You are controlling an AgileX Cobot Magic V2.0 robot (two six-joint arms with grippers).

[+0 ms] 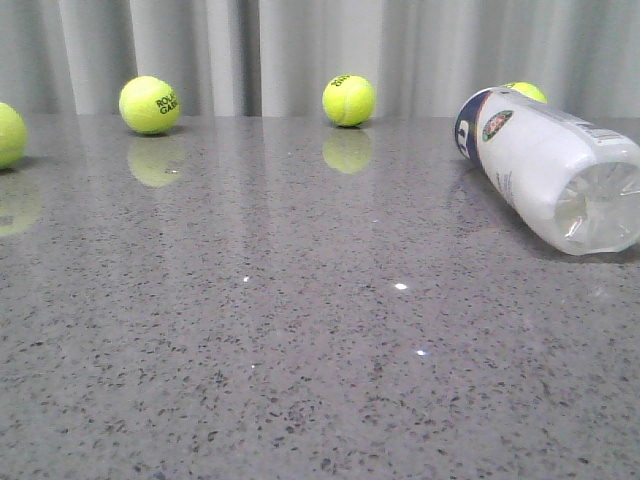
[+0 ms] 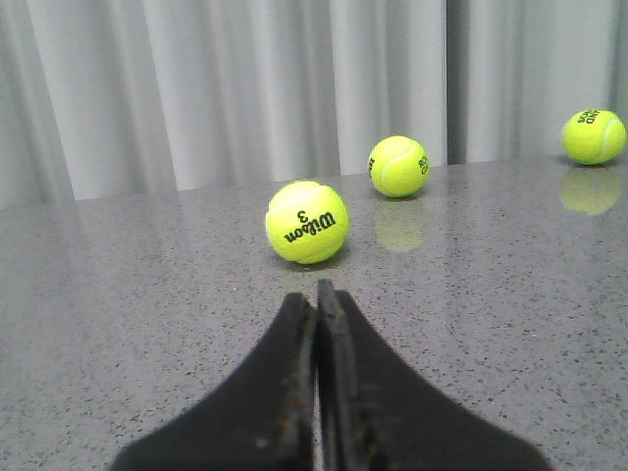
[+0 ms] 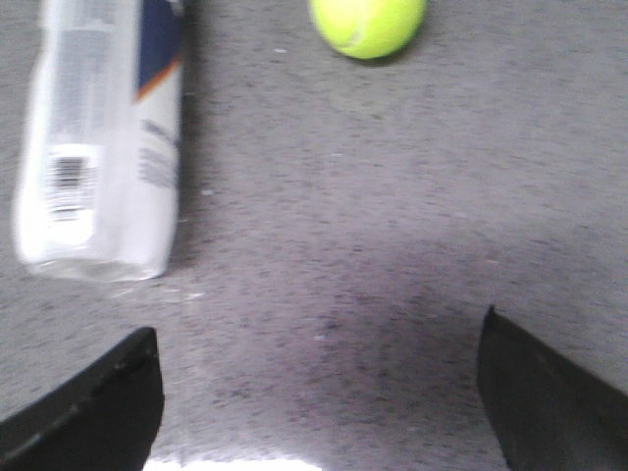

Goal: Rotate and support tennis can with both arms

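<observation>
Tennis can [image 1: 548, 165] lies on its side near the desk's right edge, ungripped.
Right gripper [image 3: 319, 392], spread wide, should straddle its seemingly clear base squarely; left gripper [image 2: 317, 314] is pressed together.

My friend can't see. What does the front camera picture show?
A tennis can lies on its side at the right of a grey speckled table, its clear base towards the camera. Three yellow-green tennis balls sit along the back by a pale curtain, and a fourth peeks from behind the can.
</observation>
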